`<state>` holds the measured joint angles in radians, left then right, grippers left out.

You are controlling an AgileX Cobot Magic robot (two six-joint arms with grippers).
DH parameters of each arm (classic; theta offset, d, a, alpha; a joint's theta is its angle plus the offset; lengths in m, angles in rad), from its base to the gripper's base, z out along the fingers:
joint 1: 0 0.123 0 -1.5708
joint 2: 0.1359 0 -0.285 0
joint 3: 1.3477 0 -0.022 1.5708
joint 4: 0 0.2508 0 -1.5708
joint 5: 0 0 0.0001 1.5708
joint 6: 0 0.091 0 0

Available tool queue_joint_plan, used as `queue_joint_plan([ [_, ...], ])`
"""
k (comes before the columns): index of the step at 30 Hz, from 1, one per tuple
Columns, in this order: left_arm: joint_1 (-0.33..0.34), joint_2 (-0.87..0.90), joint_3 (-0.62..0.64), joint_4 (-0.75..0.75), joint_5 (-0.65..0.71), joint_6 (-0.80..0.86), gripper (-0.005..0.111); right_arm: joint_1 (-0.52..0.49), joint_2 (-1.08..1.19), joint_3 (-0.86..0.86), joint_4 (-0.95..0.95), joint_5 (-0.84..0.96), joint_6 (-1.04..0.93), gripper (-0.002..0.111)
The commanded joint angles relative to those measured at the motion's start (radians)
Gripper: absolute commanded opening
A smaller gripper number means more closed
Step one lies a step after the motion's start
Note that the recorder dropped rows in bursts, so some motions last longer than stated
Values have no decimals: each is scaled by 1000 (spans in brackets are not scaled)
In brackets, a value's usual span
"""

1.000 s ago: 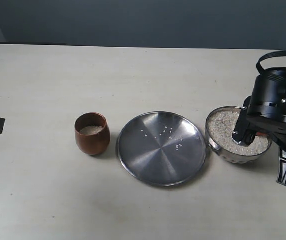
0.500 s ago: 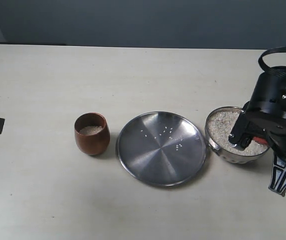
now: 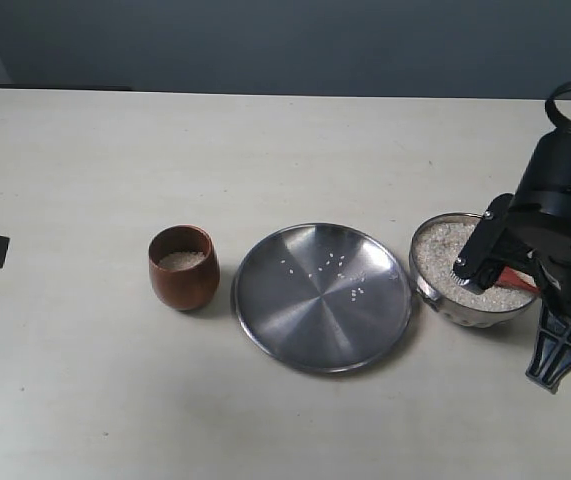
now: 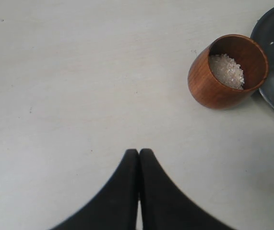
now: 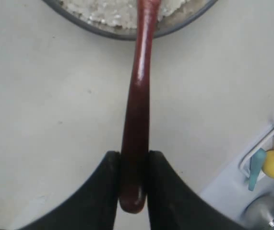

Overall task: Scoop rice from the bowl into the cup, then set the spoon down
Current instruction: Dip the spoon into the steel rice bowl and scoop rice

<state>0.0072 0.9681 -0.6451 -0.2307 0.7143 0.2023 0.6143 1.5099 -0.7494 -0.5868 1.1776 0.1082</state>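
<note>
At frame right your right gripper (image 5: 134,160) pinches the spoon (image 5: 139,96) by its handle end, head toward the rice (image 3: 440,250) in the bowl (image 3: 423,288); left gripper (image 4: 138,154) rests pressed together at far left; the cup (image 3: 183,282) stands left of centre beyond the plate (image 3: 295,320), so tilting a loaded spoon may spill grains; no writing shows.

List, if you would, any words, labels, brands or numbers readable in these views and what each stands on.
None: no readable text shows on the cup, the plate, the bowl, the spoon, the left gripper, the right gripper or the table.
</note>
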Motion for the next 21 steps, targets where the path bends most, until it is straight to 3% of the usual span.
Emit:
queue_joint_plan([
  [1,1,2,1,1,-12,-1,0,4,-21,-7,-12,-2,27,-1],
  [21,1,2,1,1,-12,-1,0,4,-53,-7,74,-33,27,-1],
])
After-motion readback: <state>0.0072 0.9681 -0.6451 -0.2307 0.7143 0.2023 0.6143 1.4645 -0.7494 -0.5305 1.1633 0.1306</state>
